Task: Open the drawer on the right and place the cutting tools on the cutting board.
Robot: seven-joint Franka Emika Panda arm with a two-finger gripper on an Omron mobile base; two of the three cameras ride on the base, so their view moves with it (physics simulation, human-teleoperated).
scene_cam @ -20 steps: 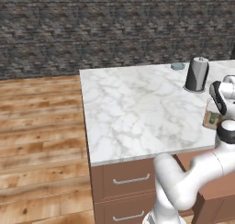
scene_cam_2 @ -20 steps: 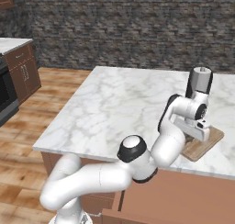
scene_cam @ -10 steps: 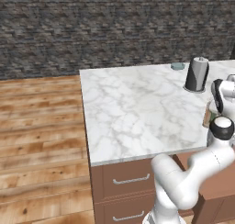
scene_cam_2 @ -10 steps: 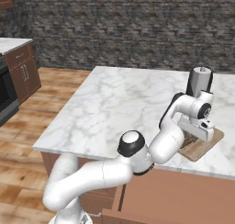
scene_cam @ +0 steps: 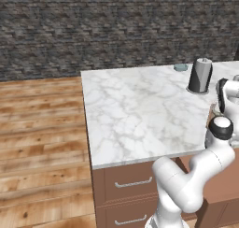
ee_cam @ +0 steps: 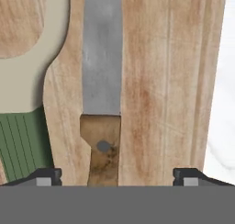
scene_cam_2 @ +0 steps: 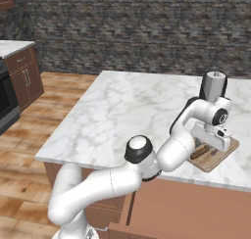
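The gripper [ee_cam: 117,177] is wide open just above the cutting board [ee_cam: 170,81]. Between its fingertips lies a knife [ee_cam: 102,71], and the green-handled peeler [ee_cam: 20,140] lies at its left.

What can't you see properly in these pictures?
- Knife: the hand view's edges cut off its blade tip and handle end.
- Peeler: cut by that view's left edge.
- Board: in the right base view the arm covers much of it.
- Drawer: the right edge cuts off part of its inside.
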